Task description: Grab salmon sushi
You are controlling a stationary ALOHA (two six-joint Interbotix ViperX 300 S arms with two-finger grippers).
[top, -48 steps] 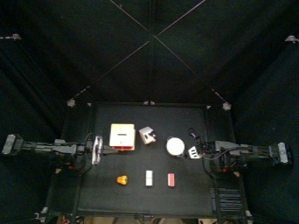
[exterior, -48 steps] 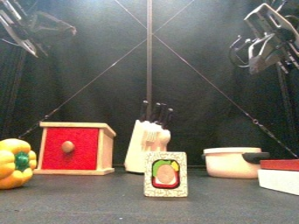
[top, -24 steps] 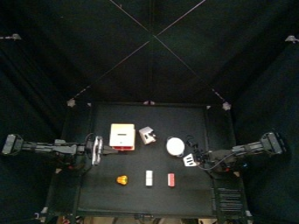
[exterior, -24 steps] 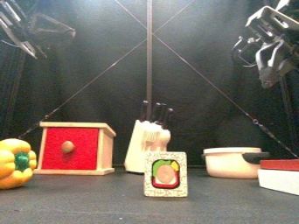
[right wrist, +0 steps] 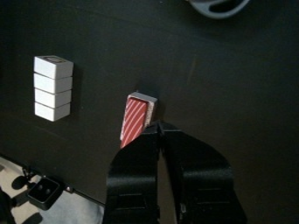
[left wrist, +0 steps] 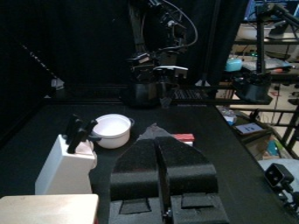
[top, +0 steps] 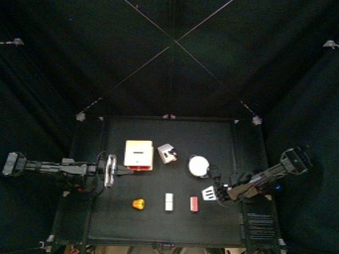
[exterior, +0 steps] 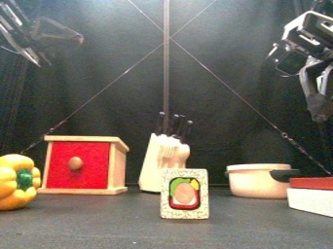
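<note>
My right hand (right wrist: 160,131) hangs over the front right part of the desk (top: 119,134), its two jaws pressed together with nothing between them, their tips just beside one short end of the salmon sushi (right wrist: 135,118). That piece, red-pink with pale stripes and a whitish edge, lies flat on the desk in the front row (top: 193,203), untouched as far as I can see. Next to it lies the white piece (right wrist: 52,87), and further along the same row the orange-yellow piece (top: 139,204). Behind them stand the red box (exterior: 86,164) with its round knob, the knife block (exterior: 166,156) and the white round dish (top: 200,166). In the front view a yellow pepper (exterior: 18,181) sits at the desk's edge and the white piece lies in the middle, its patterned end facing the camera. My left hand (left wrist: 160,156) rests at the left side of the desk, its jaws pressed together too
</note>
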